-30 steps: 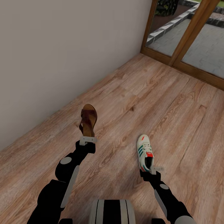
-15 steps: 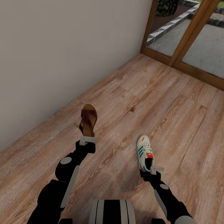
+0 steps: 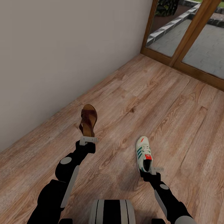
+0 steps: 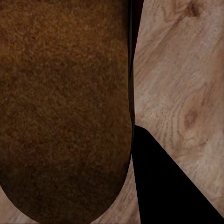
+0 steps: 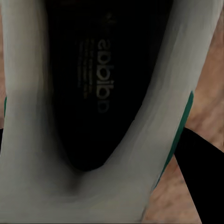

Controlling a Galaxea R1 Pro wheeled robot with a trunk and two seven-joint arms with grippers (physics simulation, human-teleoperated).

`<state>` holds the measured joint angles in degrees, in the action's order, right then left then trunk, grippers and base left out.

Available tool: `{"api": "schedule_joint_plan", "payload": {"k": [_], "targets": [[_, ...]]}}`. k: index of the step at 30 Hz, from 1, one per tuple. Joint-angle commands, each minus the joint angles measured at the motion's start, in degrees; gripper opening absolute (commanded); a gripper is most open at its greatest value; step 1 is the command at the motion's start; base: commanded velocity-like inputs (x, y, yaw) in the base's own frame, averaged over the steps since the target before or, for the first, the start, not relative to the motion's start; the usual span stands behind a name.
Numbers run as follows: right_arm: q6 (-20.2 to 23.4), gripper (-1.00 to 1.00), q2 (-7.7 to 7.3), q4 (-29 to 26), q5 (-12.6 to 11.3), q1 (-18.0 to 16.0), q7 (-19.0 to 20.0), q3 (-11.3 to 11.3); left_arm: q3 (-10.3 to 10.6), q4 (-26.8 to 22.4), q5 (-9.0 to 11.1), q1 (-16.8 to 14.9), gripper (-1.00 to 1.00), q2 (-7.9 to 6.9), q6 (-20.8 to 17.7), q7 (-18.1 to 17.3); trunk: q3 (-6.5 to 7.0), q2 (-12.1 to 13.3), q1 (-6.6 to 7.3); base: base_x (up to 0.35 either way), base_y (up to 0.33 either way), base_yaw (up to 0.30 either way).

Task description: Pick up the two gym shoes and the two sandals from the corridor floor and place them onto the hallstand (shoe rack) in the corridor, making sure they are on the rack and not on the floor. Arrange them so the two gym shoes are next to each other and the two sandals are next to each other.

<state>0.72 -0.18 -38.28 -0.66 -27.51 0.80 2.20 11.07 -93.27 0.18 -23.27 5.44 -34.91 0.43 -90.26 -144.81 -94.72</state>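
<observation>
From your head camera you look down over both black arms onto a brown wood-plank floor (image 3: pixel 161 102). Your left gripper (image 3: pixel 88 140), at about 7 o'clock from the picture's centre, is pinching the heel end of a brown sandal (image 3: pixel 88 120), which points away from you toward 12 o'clock, near a plain grey wall (image 3: pixel 62 46). Your right gripper (image 3: pixel 153 170), down at about 5 o'clock, is clamped on the heel of a white sneaker (image 3: pixel 144 153) with green stripes and a red tongue label, toe pointing toward 11 o'clock. The two shoes are well apart. A wood-framed glass door (image 3: pixel 193 34) stands at 1 o'clock. The left wrist camera sees the sandal's dark brown sole (image 4: pixel 63 107) close up against the planks; the right wrist camera looks into the sneaker's dark opening (image 5: pixel 95 88).
</observation>
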Motion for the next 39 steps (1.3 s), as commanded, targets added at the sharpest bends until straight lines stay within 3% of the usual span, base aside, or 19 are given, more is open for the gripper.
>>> {"api": "schedule_joint_plan", "payload": {"k": [1,20,36,39], "targets": [[0.07,-1.0,0.01,-0.03,-0.13,0.0,0.08,0.09,0.01,-0.07,-0.18,-0.02,-1.0,0.01,-0.34,-0.1,-0.03,-0.01,0.01,0.0,0.0,0.0],[0.07,-1.0,0.01,0.12,-0.13,0.0,0.09,0.09,0.01,-0.11,-0.18,-0.02,-1.0,0.01,-0.49,-0.08,-0.03,-0.01,0.01,0.0,0.0,0.0],[0.16,-1.0,0.06,-0.29,-0.05,0.0,0.06,0.02,-0.32,1.07,0.0,-0.02,-1.0,-0.09,-0.34,-0.22,3.51,0.2,0.42,0.0,0.0,0.0],[0.16,-1.0,0.09,-0.53,-0.1,0.01,0.07,0.01,-0.28,2.05,0.1,-0.02,-1.0,-0.08,-0.27,-0.24,3.51,0.2,0.42,0.0,0.0,0.0]]}}
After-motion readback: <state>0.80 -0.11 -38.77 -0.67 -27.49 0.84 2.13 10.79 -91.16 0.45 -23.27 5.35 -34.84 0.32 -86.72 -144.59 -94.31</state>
